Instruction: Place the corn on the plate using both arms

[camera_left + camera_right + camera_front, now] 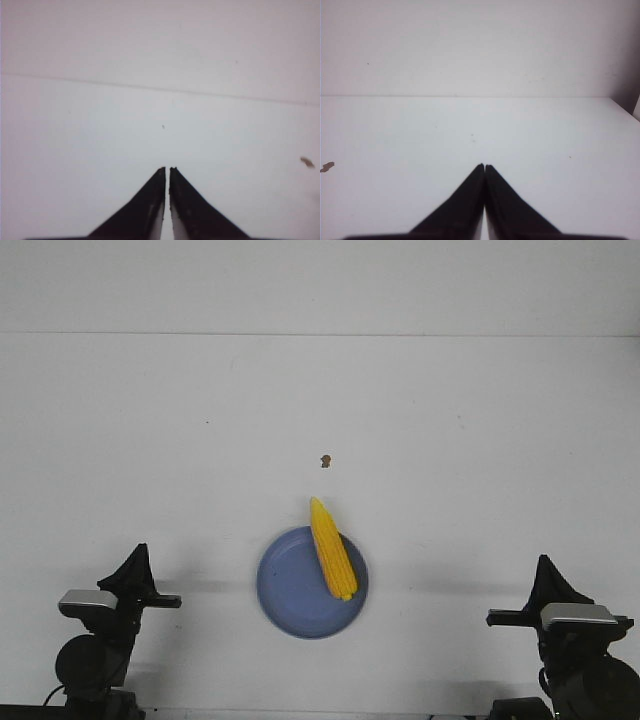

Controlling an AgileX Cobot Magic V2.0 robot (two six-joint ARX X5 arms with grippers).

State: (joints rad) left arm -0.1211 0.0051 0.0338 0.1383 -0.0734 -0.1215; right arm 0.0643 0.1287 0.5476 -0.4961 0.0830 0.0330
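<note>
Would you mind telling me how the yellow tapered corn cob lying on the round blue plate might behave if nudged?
The yellow tapered corn cob looks rounded, so it would probably roll, curving toward its narrow tip. That tip overhangs the far rim of the round blue plate, so a push might tip it off. It appears stiff, unlikely to bend.

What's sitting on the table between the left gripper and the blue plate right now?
Nothing: in the front view only bare white table separates the left gripper from the blue plate. The corn lies on the plate's far right side.

No readable text, label, brand, number or sign appears on anything in any of the views.
</note>
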